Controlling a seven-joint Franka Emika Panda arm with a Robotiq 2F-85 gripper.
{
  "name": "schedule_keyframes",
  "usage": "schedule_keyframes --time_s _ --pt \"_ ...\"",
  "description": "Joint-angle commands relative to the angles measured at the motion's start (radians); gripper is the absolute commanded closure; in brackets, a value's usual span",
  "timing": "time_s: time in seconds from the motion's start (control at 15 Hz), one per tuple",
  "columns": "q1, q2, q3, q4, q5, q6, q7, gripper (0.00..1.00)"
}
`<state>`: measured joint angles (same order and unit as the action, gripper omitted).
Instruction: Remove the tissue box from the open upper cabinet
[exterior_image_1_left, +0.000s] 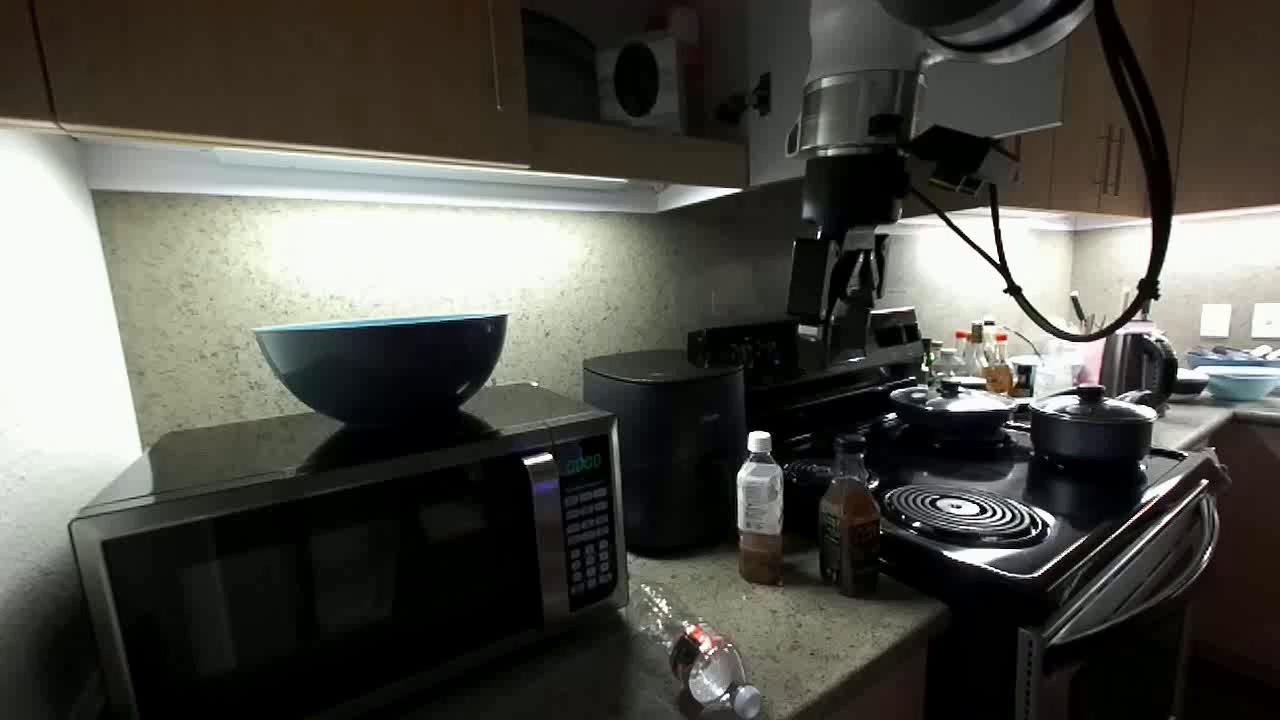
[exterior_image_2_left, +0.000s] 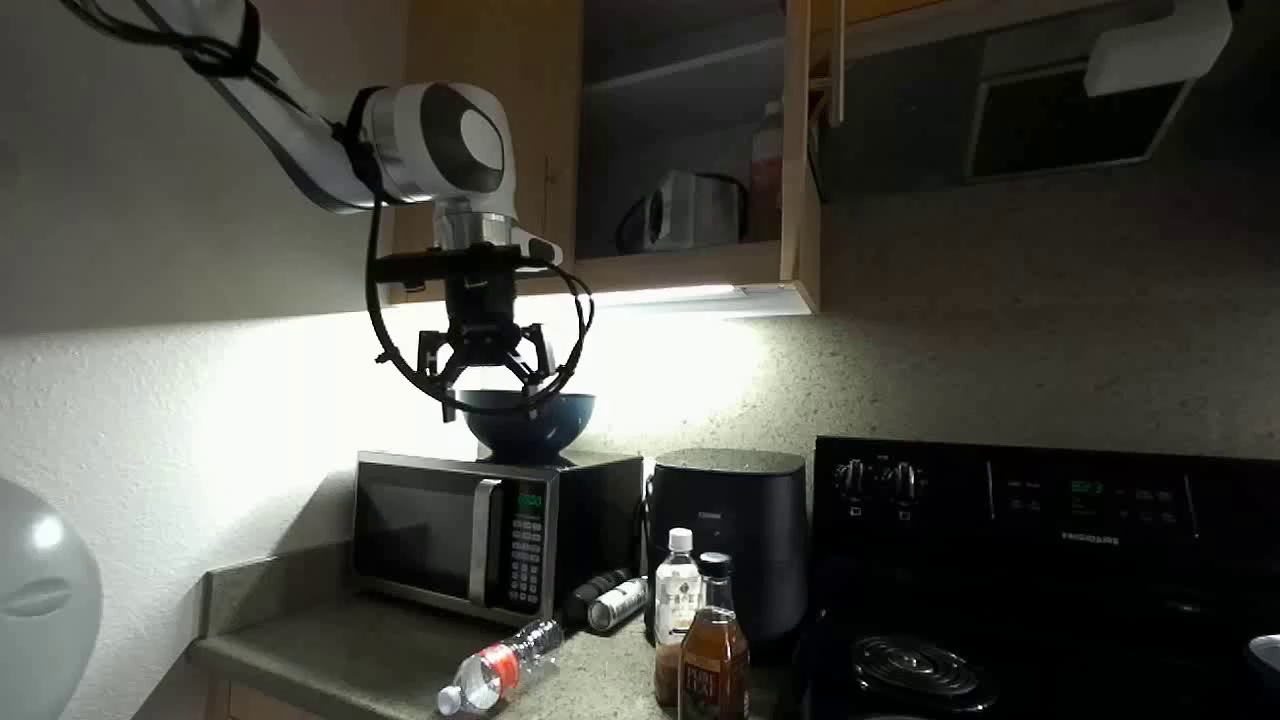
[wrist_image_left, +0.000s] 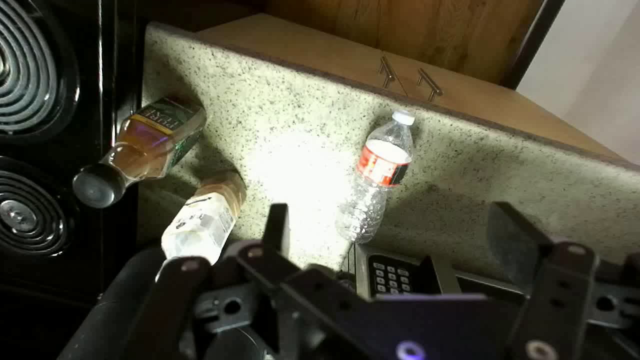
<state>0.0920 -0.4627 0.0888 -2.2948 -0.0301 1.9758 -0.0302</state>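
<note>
Tissue box (exterior_image_2_left: 692, 212): sitting low inside the open upper cabinet (exterior_image_2_left: 690, 266). Seeing a hand (exterior_image_2_left: 491, 406) hanging outside it, lower than the box, wide and holding nothing. Guessing thin cardboard: probably weighing little, being stiff along the edges, denting easily mid-wall, likely sliding without much drag. Suggesting taking hold across two opposite side walls, about midway up, squeezing gently, not bumping a reddish bottle (exterior_image_2_left: 767, 175) standing just beside. Looking pale white-grey, roughly cubic, partly dulled by cabinet shadow. Showing a big dark rounded patch (exterior_image_1_left: 637, 80) on one face; not making out whether print or opening. Not reading any lettering.
</note>
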Motion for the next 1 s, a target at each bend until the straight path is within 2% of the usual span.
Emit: schedule_keyframes --time_s 0.0,0.33,0.4,0.53,0.93 --pt "0.001 0.001 -0.001 0.002 -0.001 -0.002 0.001 0.00" --pt "0.001 0.001 -0.001 0.002 -0.001 -0.002 0.001 0.00" --pt "-0.007 0.017 0.006 0.014 -0.030 0.003 0.003 0.00" --pt "-0.036 0.057 0.016 0.061 -0.097 0.001 0.043 0.00" --pt "-0.100 0.154 0.005 0.311 -0.220 -0.021 0.147 0.00"
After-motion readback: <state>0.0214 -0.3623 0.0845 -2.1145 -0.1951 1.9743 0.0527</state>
